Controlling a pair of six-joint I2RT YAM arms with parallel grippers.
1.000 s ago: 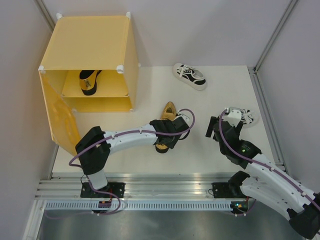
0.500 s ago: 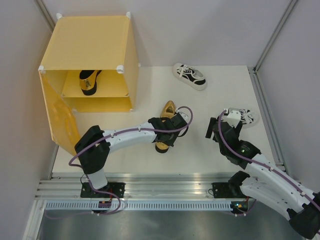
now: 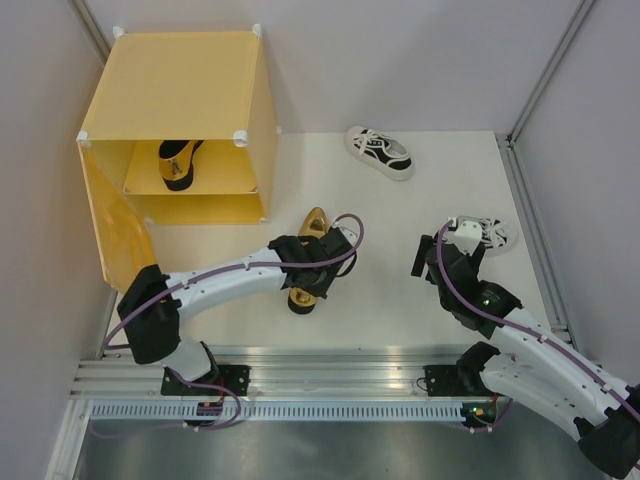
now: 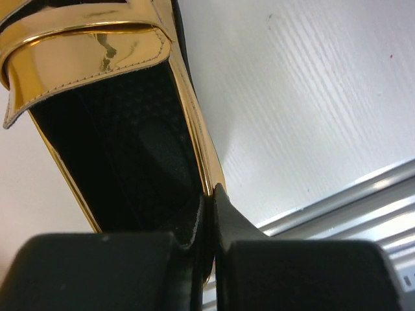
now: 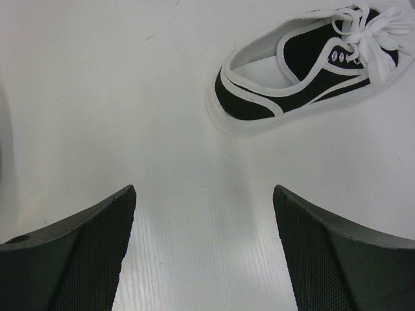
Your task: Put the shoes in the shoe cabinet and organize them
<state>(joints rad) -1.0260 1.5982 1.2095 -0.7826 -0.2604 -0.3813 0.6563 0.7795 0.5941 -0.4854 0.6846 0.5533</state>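
I counted four shoes: one gold loafer, a second gold loafer, one white sneaker, a second white sneaker. There was one yellow cabinet, and two arms, left arm and right arm.

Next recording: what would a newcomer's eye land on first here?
The big yellow-orange shoe cabinet at the far left, with one gold loafer on its shelf. Mid-table, the left hand pinches the rim of a second gold loafer. The right hand stands open by a white sneaker.
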